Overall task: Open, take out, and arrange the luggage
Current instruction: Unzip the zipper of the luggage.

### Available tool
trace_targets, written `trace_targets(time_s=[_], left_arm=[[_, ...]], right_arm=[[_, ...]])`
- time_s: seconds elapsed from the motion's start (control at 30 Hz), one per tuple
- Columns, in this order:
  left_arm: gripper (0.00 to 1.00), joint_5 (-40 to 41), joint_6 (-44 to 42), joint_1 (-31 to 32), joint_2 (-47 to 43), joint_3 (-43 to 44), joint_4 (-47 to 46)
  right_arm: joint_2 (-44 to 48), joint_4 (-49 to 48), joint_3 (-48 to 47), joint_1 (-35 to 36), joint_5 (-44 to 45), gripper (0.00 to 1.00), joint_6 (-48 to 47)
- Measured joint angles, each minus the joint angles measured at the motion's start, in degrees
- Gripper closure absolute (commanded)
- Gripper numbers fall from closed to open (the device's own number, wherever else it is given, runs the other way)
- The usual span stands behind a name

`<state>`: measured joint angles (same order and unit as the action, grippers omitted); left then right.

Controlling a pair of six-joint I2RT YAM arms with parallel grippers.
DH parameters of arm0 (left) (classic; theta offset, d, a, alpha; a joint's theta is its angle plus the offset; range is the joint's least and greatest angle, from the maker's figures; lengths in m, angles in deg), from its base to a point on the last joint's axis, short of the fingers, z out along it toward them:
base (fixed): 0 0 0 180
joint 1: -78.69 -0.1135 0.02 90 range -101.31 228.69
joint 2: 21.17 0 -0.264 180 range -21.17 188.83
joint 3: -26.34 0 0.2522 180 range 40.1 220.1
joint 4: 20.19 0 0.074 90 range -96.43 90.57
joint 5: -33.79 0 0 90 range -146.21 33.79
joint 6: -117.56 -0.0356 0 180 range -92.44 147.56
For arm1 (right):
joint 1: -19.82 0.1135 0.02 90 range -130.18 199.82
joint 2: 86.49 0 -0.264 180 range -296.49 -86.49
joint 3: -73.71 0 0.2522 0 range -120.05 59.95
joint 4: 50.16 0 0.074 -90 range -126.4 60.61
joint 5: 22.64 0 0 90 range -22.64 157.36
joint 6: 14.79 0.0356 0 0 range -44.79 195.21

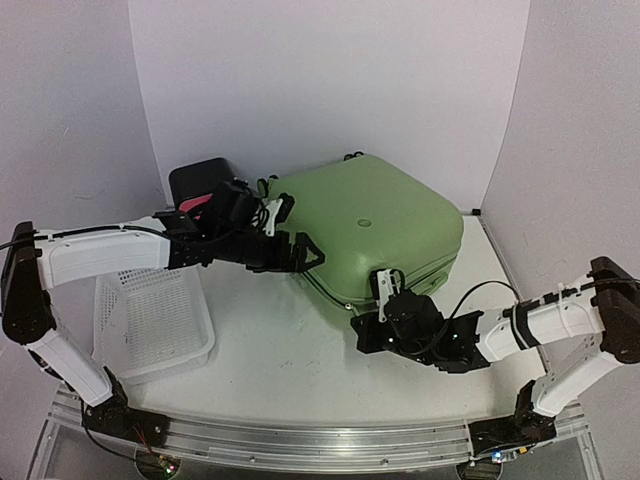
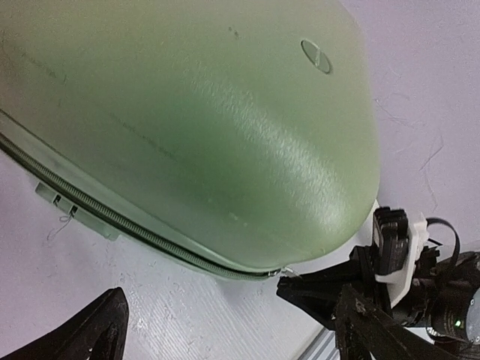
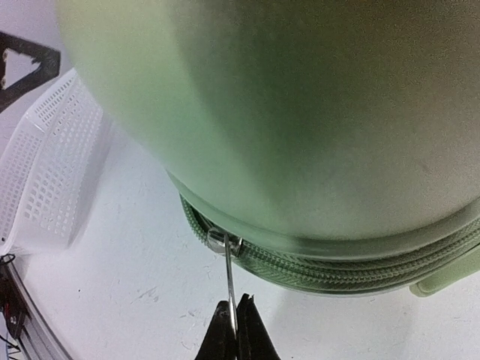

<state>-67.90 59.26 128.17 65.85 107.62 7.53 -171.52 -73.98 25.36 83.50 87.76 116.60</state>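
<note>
The light-green luggage [image 1: 385, 220] lies flat in the middle of the table, lid down and zipper seam [image 2: 112, 217] facing the arms. My right gripper [image 1: 358, 325] is at its near corner, shut on the thin metal zipper pull [image 3: 229, 274], whose slider [image 3: 223, 241] sits on the seam at that corner. My left gripper [image 1: 300, 255] hovers by the shell's left front side, wide open with nothing between its fingers [image 2: 97, 330]. The left wrist view shows the green shell [image 2: 225, 127] from above, with the right gripper's tip [image 2: 319, 289] at the zipper's end.
A white perforated basket [image 1: 150, 320] stands on the table to the left, under my left arm; it also shows in the right wrist view as the basket [image 3: 45, 165]. A black drawer box with pink fronts [image 1: 200, 185] sits behind the left gripper. White walls enclose the table.
</note>
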Motion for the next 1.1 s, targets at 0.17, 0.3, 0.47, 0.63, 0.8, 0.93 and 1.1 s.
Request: trace_targets(time_s=[0.17,0.3,0.47,0.63,0.8,0.93,1.1], left_arm=[[0.02,0.28,0.26,0.79,4.68,7.19,0.02],[0.01,2.12,-1.64,2.16,7.26,11.63,-0.04],[0.01,4.81,-4.42,2.6,7.52,11.98,0.35],[0.01,6.05,-5.42,2.58,7.52,11.96,0.46],[0.01,6.43,-6.34,2.58,7.52,11.96,0.59],[0.01,6.8,-6.49,2.58,7.43,11.93,0.83],[0.01,6.91,-6.64,2.58,6.95,11.89,1.4]], right_arm=[[1.53,-2.08,2.54,-0.07,0.04,0.94,-5.51],[1.95,-3.1,4.15,-0.33,1.68,0.6,-7.93],[4.94,-2.14,6.64,-0.92,3.41,0.53,-9.92],[6.34,-2.29,6.47,-0.94,3.48,0.53,-10.64],[5.79,-3.02,5.51,-1.75,1.31,0.53,-9.94],[5.09,-4.37,5.2,-2.54,-0.2,0.54,-7.23],[2.99,-7.52,5.18,-2.67,-2.05,0.55,-3.06]])
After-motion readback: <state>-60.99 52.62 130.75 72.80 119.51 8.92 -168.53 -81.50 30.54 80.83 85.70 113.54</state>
